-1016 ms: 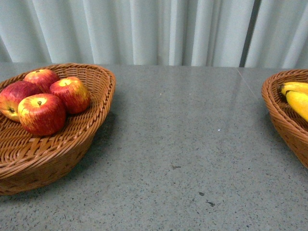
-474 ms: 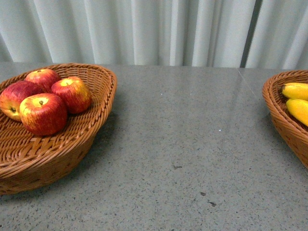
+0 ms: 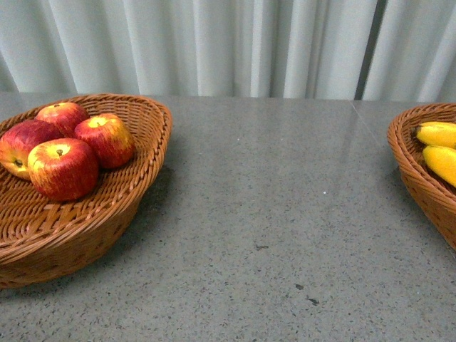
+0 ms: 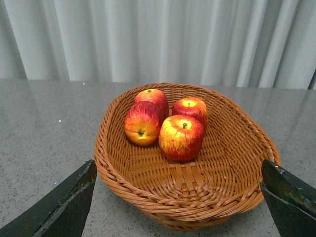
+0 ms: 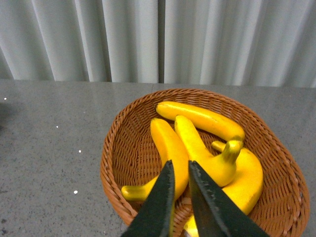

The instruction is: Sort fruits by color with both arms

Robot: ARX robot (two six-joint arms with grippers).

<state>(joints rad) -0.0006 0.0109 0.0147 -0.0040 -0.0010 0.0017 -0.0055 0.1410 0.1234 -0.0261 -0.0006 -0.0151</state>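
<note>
No readable writing anywhere. Left gripper jaws spread wide, empty, over the basket holding four apples at frame center. Right gripper nearly closed, holding nothing, above the bananas in their basket at lower center.

- Your left gripper is spread wide, one black fingertip at each lower corner of its wrist view.
- Your right gripper has its two black fingers nearly together, a thin gap between them, nothing gripped.
- Neither arm shows in the front view.
</note>
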